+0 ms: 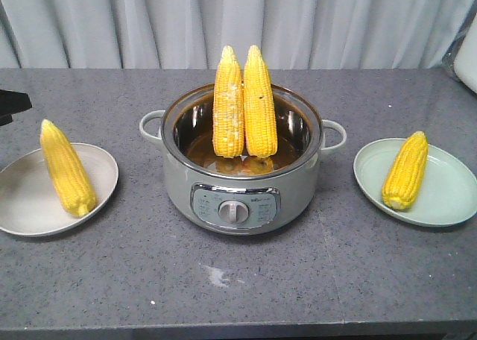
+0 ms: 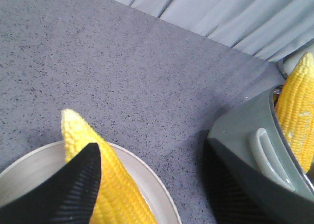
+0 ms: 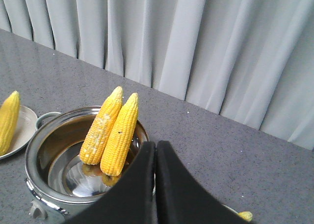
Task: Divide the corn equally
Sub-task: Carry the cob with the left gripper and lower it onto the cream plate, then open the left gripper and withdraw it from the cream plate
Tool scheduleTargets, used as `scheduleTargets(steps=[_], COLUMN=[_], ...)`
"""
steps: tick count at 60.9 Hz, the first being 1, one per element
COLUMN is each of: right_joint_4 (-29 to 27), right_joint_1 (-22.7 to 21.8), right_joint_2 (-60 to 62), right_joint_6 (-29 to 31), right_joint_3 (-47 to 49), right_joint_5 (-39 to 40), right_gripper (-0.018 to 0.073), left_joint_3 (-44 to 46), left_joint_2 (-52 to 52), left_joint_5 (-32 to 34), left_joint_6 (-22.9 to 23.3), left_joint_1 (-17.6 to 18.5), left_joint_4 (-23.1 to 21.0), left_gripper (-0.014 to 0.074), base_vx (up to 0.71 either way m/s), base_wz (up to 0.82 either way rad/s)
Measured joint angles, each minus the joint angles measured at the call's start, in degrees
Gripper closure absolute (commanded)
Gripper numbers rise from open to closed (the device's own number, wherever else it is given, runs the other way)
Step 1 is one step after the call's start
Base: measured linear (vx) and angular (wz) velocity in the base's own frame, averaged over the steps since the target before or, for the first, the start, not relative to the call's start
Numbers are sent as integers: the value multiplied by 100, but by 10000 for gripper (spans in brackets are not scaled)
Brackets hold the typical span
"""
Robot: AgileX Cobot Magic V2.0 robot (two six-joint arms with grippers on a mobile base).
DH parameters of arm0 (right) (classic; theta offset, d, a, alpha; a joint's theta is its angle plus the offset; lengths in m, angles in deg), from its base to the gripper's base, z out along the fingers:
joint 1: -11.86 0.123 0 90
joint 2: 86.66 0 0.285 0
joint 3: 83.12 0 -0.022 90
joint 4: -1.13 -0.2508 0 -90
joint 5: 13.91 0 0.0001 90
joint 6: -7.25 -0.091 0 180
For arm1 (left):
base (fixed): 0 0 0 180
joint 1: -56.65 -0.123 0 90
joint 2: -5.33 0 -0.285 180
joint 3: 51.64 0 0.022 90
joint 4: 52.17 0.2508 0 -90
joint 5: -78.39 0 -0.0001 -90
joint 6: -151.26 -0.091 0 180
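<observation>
Two corn cobs stand upright in the grey cooker pot (image 1: 179, 187), leaning on its back rim: one with whitish patches (image 1: 228, 101) and a plain one (image 1: 259, 101). A third cob (image 1: 67, 168) lies on the beige left plate (image 1: 15, 206), and a fourth (image 1: 406, 170) on the pale green right plate (image 1: 447, 198). In the left wrist view my left gripper (image 2: 152, 189) is open over that plate's edge, one finger (image 2: 73, 189) overlapping the cob (image 2: 117, 189) and nothing held. My right gripper (image 3: 155, 150) is shut and empty, above the pot (image 3: 34, 184). Only the left gripper shows in the front view.
The pot has side handles (image 1: 149, 124) and a front control dial (image 1: 235, 211). Grey curtains (image 1: 238, 19) hang behind the grey speckled table (image 1: 238, 288). A white object (image 1: 468, 53) sits at the far right edge, a dark part (image 1: 11, 105) at the left edge.
</observation>
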Motion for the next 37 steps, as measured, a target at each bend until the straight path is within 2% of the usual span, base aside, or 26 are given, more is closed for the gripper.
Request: scheduleTargets(steps=[14, 29, 37], right_joint_4=[0, 0, 0], right_joint_1=[0, 0, 0], right_joint_2=[0, 0, 0], right_joint_6=[0, 0, 0], right_joint_3=[0, 0, 0], right_joint_5=[0, 0, 0], right_gripper=[564, 564, 564], left_joint_3=[0, 0, 36], left_joint_2=[0, -90, -266], left_joint_5=[146, 742, 1201], left_joint_6=[0, 31, 35], left_joint_1=[0, 0, 0], left_joint_4=[0, 0, -98], left_gripper=[153, 156, 192], base_vx=[0, 0, 0], base_wz=[0, 0, 0])
